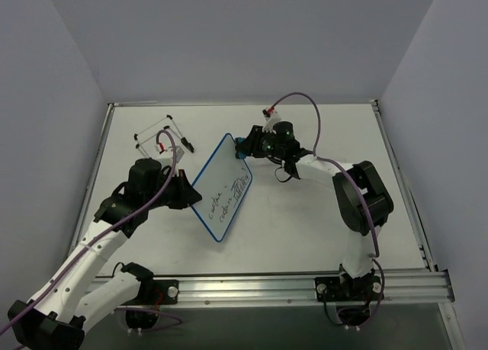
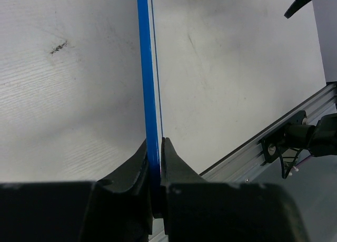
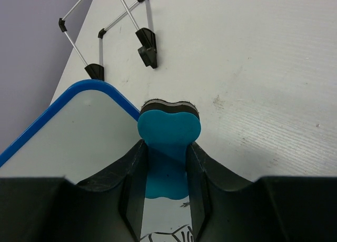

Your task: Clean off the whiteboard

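The whiteboard (image 1: 223,187), white with a thin blue frame and black handwriting on its lower half, is held tilted above the table. My left gripper (image 1: 185,191) is shut on its left edge; the left wrist view shows the blue frame (image 2: 149,84) edge-on, pinched between my fingers. My right gripper (image 1: 248,146) is shut on a blue eraser block (image 3: 169,131) with a dark felt pad. The eraser sits at the board's far top corner (image 3: 100,89), touching its right edge. Handwriting (image 3: 168,236) shows just below the eraser.
A folded wire stand with black clip feet (image 1: 169,136) lies on the table behind the board; it also shows in the right wrist view (image 3: 145,44). The aluminium rail (image 1: 305,285) runs along the near table edge. Grey walls enclose the table.
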Controlling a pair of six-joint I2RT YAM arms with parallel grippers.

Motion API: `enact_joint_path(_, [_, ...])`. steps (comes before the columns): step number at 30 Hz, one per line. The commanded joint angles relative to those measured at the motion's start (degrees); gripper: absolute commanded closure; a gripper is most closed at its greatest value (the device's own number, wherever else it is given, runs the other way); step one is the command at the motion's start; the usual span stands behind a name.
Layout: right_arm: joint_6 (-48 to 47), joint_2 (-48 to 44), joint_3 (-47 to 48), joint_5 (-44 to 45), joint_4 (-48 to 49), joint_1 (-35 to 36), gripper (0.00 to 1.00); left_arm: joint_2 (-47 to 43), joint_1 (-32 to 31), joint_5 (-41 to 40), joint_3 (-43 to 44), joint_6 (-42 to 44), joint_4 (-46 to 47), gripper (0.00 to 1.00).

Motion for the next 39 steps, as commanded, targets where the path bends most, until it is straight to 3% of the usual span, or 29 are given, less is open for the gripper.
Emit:
enact_joint_path(1, [-1.63,-1.54,0.97,-1.38,-2.74,4.35,1.00,0.63,-1.45,14.38,3.17,6.36,-0.48,0.98])
enact_joint_path(7, [0.31,-11.64,-11.06,1.96,7.88,14.36,1.00,2.12,-1.36,14.90,4.31,5.49,3.20,0.98])
enact_joint_path(12, [0.65,-17.62,-18.61,9.94,10.53,23.76,1.00,3.36,-1.19,16.48,4.14,3.55,7.08,0.98])
enact_joint_path(19, [3.55,-20.62,-25.39,23.39,16.14,31.77,1.00,3.80,-0.83,16.39,2.56,0.66,15.33,0.98])
enact_joint_path(24, [7.41,-20.27,-28.47,30.34,17.83,32.57,1.00,4.76,-0.83,18.15,1.50,-4.61,19.39,0.98])
enact_joint_path(29, [10.50,-19.83,-35.76,43.70,20.20,31.69,1.00,3.97,-0.83,17.80,0.71,-6.81,20.18,0.98])
enact_joint_path(34, [12.96,-15.53,-38.84,41.88,25.73,28.97,1.00,3.80,-0.83,18.68,-0.34,-8.22,21.76,0.98])
enact_joint_path(39, [17.00,-15.51,-37.19,38.36,24.43,29.22,1.00,3.10,-0.83,18.94,-1.92,-8.31,23.25,0.98])
